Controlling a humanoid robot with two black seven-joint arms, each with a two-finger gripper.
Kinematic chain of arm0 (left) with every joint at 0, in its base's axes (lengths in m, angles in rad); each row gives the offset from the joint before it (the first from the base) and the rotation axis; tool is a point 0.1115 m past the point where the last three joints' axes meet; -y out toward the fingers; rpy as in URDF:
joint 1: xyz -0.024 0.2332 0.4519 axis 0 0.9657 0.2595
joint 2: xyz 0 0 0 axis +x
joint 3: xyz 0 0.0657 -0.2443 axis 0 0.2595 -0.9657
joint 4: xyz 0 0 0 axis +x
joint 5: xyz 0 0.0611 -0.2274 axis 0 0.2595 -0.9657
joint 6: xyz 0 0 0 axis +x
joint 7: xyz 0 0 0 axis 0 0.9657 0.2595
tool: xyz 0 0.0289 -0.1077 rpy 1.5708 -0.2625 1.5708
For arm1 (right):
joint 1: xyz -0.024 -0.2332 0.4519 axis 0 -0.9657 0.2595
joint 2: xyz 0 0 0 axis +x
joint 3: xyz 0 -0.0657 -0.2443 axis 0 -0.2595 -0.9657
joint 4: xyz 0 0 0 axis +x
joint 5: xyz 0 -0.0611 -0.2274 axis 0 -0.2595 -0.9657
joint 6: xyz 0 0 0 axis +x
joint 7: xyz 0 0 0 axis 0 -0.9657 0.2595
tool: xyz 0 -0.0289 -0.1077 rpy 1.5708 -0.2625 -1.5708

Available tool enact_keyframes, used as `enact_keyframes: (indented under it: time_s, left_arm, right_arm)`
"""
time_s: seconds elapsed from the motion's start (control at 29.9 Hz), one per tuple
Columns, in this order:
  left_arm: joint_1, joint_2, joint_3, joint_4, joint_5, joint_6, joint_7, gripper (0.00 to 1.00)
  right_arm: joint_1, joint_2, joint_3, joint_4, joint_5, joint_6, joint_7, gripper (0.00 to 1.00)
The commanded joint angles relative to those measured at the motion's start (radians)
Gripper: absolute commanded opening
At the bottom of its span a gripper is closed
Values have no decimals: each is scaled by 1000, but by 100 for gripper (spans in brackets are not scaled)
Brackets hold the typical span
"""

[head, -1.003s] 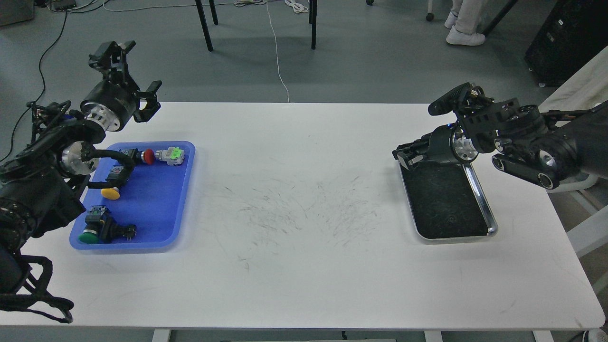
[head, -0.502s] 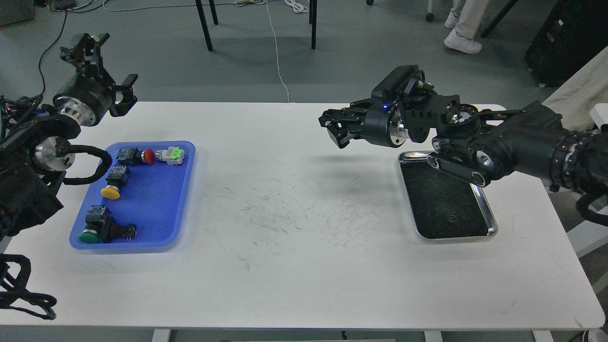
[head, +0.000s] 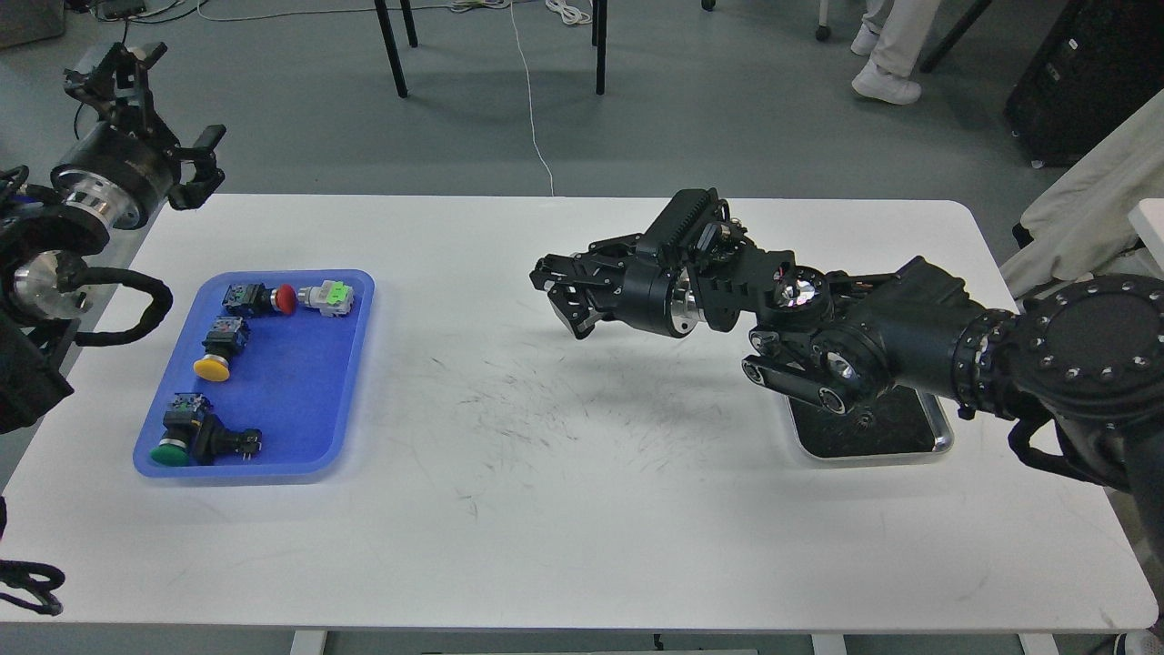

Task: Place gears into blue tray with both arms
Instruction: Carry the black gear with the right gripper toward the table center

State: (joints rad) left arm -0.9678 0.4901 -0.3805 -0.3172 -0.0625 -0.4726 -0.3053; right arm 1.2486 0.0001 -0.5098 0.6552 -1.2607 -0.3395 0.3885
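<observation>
The blue tray (head: 291, 391) lies at the table's left and holds several coloured-cap push-button switches. Only a small faint mark shows on the steel tray (head: 942, 438), just under my right arm's elbow. My right gripper (head: 564, 296) hangs above the middle of the table, pointing left toward the blue tray and well short of it. Its dark fingers overlap, so I cannot tell whether anything sits between them. My left gripper (head: 153, 116) is raised beyond the table's far-left corner, clear of the blue tray, with its fingers spread open and empty.
Red (head: 284, 298), yellow (head: 211, 367) and green (head: 170, 452) switches sit along the blue tray's left and far sides. My right arm covers most of the steel tray. Scuffed white tabletop (head: 564, 473) lies between the two trays. Chair legs and cables are on the floor beyond.
My right arm has swung left from the steel tray to mid-table. My left arm has drawn back up and left, off the blue tray.
</observation>
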Motion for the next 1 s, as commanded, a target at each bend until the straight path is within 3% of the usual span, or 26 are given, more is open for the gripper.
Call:
enact_keyframes:
  time_s: [0.0,0.97]
  left_arm:
    - [0,5,-2,-2,0,0,2,98]
    - [1,127,-2,-118,-2,23,0,98]
  right_arm:
    - [-58,0,-1,-35,-78,-29,1,1]
    - [-158,0,4,67,-313,-125,52,1]
